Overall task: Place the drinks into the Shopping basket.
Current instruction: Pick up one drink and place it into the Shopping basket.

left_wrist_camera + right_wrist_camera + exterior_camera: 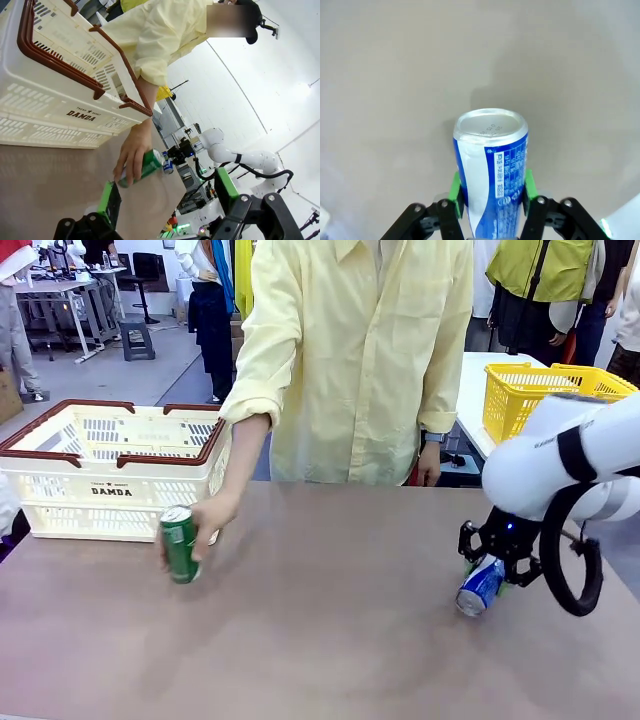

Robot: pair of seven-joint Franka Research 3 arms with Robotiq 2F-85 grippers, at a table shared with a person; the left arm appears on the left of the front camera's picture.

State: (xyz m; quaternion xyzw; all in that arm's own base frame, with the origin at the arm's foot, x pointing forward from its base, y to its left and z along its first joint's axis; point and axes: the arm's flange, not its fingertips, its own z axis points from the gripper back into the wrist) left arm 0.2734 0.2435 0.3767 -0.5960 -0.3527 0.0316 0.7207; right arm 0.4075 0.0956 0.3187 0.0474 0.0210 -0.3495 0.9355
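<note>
A blue can (481,586) (491,170) hangs tilted just above the table at the right, with my right gripper (489,567) (491,192) shut on its sides. The person's hand (212,516) (134,152) grips a green can (180,544) (146,167) at the table's left, just in front of the Shopping basket (112,490) (50,107), cream-white with a red-brown rim and "DAMDA" on its side. My left gripper (167,197) stands open well above the table, its green pads wide apart, a little short of the hand and green can.
The brown table (330,640) stretches bare between the two cans. A yellow plastic basket (545,390) sits on a white table at the back right. The person in a pale yellow shirt (360,350) stands at the far side.
</note>
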